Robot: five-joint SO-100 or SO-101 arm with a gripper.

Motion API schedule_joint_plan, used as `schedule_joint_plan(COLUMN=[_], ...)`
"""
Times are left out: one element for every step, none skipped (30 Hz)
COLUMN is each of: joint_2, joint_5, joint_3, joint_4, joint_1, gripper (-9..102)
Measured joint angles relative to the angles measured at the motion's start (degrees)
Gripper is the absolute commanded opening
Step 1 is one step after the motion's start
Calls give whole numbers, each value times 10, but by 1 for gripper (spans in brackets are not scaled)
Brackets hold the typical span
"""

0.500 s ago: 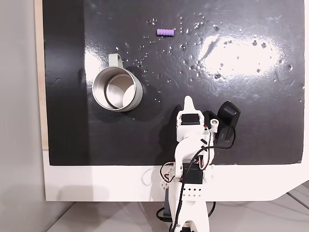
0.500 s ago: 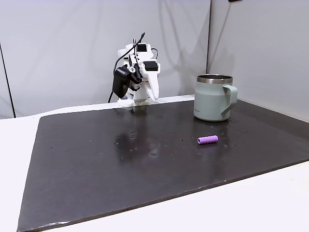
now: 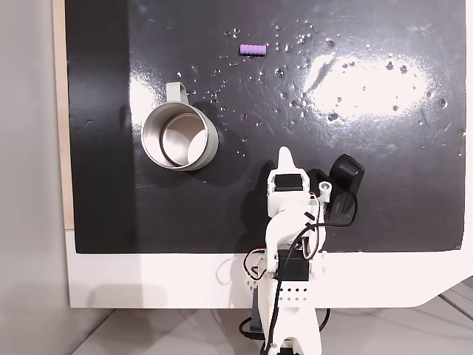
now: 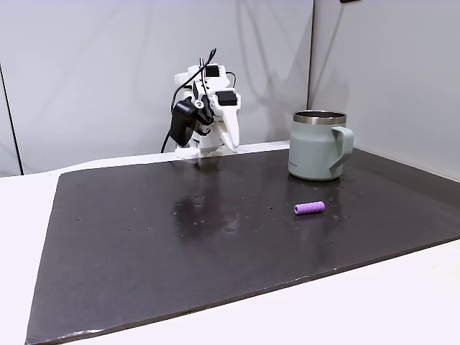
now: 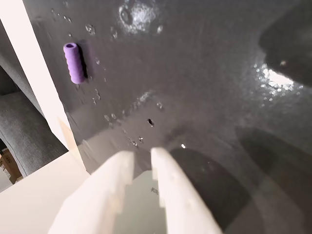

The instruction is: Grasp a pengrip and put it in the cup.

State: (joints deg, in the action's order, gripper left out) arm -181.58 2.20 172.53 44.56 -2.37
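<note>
Purple ribbed rubber pengrip [image 3: 252, 49], a short soft tube, lies on its side on a glossy black mat [image 3: 369, 148] covering the white surface [image 4: 402, 302], well apart from the white two-finger gripper [image 3: 285, 153]. In a fixed view from above, the round silvery metal cup [image 3: 179, 136] with pale grey-green wall and small loop handle stands upright to the left of the gripper, the pengrip farther up. In a fixed view from the side, the pengrip [image 4: 309, 208] rests near the cup [image 4: 320, 146], in front of it. In the wrist view, the gripper [image 5: 141, 158] hangs empty over the mat, its fingers nearly closed with a thin gap, the pengrip [image 5: 74, 62] at upper left.
</note>
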Motion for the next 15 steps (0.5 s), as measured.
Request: schedule_joint_plan(joint_2=[0,0,4,13,32,55,85,119,155,188,224,258,291,323,348], joint_5=[0,1,3,5,6,6,6,5,5,1,-4,-7,-10,-11,-12], joint_3=[-5,-11,-21,-33,-51,-74,-102,-134,-171,-207,-244,-283,-319,-354,-386], joint_4=[11,18,24,25,25,27,32,39,47,54,65,77,89,102,113], joint_1=[0,-2,-3,-4,-4,-4,-2,-2,-1,1,6,13,20,28,35], gripper=[0,0,0,0,1,1,2,4,7,10,13,17,22,24,26])
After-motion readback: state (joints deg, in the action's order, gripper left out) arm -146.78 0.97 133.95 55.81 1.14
